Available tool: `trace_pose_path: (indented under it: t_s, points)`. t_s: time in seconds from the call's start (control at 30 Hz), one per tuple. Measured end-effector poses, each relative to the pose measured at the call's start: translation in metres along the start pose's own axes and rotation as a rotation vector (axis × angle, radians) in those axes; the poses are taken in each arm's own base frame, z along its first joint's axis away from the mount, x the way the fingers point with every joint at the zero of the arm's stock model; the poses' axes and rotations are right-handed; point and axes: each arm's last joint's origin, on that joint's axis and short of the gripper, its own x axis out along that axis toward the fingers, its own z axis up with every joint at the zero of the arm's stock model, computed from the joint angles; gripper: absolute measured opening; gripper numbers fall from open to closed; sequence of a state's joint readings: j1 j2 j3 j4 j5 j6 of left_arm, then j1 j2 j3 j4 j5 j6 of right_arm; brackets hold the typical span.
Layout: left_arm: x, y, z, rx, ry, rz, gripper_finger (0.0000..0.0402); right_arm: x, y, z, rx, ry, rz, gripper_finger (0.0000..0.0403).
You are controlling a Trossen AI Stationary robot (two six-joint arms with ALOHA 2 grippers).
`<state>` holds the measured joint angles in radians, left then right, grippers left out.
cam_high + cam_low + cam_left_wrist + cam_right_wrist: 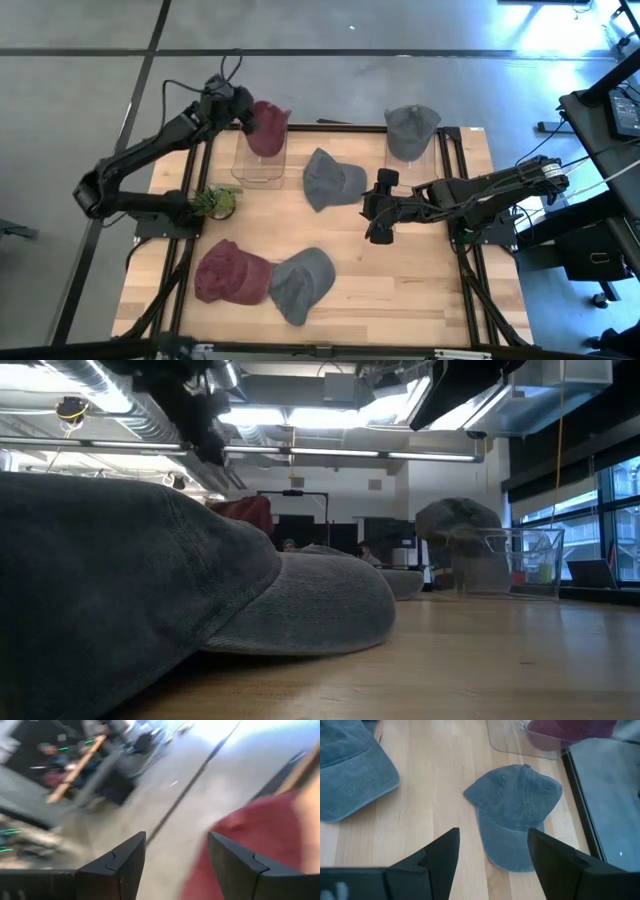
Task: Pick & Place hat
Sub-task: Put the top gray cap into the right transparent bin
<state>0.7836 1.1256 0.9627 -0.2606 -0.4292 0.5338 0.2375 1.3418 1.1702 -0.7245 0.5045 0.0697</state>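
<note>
A maroon hat [268, 126] sits in a clear container [258, 165] at the table's far left. My left gripper [238, 112] hovers open just left of it; in the left wrist view the gripper [175, 840] shows the maroon hat [265, 830] beyond one finger. A grey hat [330, 180] lies crown-up on the table's middle. My right gripper [368, 206] is open beside it on its right, and in the right wrist view the gripper [492, 835] faces that grey hat [515, 810]. A second grey hat [410, 128] rests in the far right container [500, 560].
Another maroon hat [228, 272] and a grey hat [302, 284] lie side by side near the table's near edge; that grey hat [150, 590] fills the low view. A small green plant [215, 202] stands at the left edge. Bare wood [410, 280] lies at the near right.
</note>
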Motion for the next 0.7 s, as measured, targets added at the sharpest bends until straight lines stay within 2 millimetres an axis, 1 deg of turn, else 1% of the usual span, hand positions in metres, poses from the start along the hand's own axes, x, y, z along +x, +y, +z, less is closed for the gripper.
trace_pose_path:
  t_s: [0.1, 0.2, 0.3, 0.37, 0.43, 0.53, 0.63, 0.7]
  points:
    - [-0.024, -0.007, 0.004, -0.121, -0.078, -0.159, 0.0208, 0.000, 0.000, 0.000, 0.001, 0.000, 0.000, 0.0234]
    - [-0.048, -0.015, 0.005, -0.225, -0.156, -0.422, 0.0208, 0.000, 0.000, 0.000, -0.002, 0.000, 0.000, 0.0234]
    - [-0.066, -0.028, 0.006, -0.307, -0.172, -0.706, 0.0208, 0.002, 0.001, -0.001, -0.002, -0.008, 0.003, 0.0234]
    - [-0.075, -0.042, 0.005, -0.337, -0.172, -0.816, 0.0208, 0.007, 0.003, -0.004, -0.006, -0.023, 0.002, 0.0234]
    - [-0.079, -0.060, 0.002, -0.352, -0.153, -0.840, 0.0208, 0.013, 0.007, -0.007, -0.003, -0.042, 0.004, 0.0234]
    - [-0.086, -0.090, -0.006, -0.372, -0.130, -0.817, 0.0208, 0.025, 0.013, -0.015, 0.021, -0.084, 0.006, 0.0234]
    - [-0.094, -0.117, -0.015, -0.404, -0.169, -0.809, 0.0208, 0.033, 0.017, -0.024, 0.060, -0.096, 0.008, 0.0234]
    - [-0.100, -0.132, -0.021, -0.440, -0.217, -0.797, 0.0208, 0.038, 0.016, -0.028, 0.110, -0.101, 0.004, 0.0234]
